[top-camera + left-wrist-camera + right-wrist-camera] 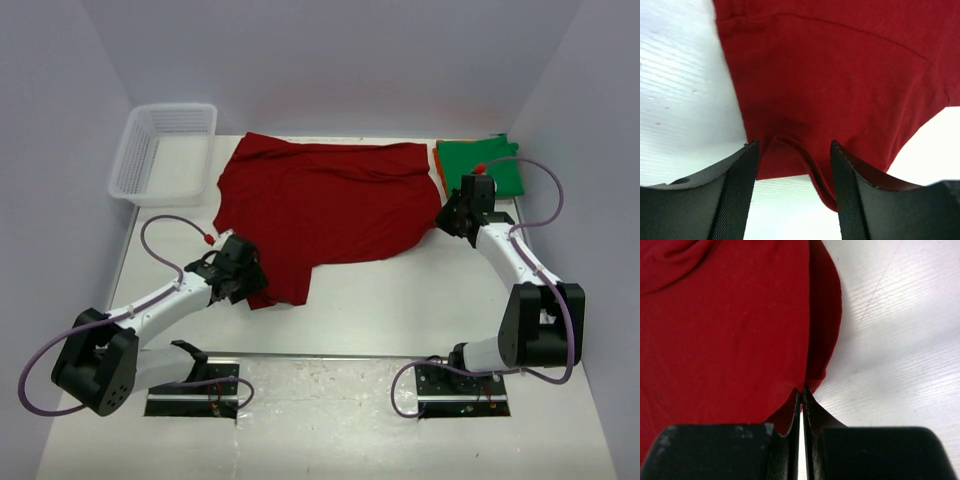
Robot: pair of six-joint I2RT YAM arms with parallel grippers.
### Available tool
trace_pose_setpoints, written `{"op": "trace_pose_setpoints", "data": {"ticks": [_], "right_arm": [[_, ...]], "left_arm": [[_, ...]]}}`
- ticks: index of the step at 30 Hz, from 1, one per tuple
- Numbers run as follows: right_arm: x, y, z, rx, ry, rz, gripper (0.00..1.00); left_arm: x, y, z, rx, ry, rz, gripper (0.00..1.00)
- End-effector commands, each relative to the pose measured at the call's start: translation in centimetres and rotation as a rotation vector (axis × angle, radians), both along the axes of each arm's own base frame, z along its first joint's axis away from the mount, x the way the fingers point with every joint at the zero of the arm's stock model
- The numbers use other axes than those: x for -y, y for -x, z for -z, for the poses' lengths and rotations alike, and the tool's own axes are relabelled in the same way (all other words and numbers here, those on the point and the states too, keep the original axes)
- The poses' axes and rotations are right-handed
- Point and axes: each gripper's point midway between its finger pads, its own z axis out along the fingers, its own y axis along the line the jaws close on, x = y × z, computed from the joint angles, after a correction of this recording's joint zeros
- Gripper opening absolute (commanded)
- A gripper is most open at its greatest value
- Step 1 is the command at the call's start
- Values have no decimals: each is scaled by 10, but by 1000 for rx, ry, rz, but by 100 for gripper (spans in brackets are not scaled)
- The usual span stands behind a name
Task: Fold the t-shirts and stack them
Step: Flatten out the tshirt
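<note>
A dark red t-shirt (330, 205) lies spread across the middle of the table. My left gripper (245, 280) is at its near left corner. In the left wrist view that gripper (794, 147) is open, and its fingers straddle a raised fold of the red hem (807, 165). My right gripper (447, 215) is at the shirt's right edge. In the right wrist view it (803, 390) is shut, with the edge of the red cloth (725, 325) pinched at its tips. A folded bright green t-shirt (482, 167) lies at the back right on an orange one (440, 165), of which only a strip shows.
A white mesh basket (165, 150) stands at the back left corner. Grey walls close in the table on the left, back and right. Bare white table (400, 300) stretches between the red shirt and the arm bases.
</note>
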Motion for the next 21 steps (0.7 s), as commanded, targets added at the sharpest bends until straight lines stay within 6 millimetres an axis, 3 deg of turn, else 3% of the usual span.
{"op": "trace_pose_setpoints", "data": {"ticks": [1,9,21], "right_arm": [[-13,-3,-12,52,-11,-50,0],[-14,-4,-12,48,-8,-53,0],[-11,-4,-21,63,9,-43,0]], "left_arm": [[22,-16,-17,32,74,42,59],[20,-19,-19,32,48,48,52],[15,1,-16,-37,41,57,49]]}}
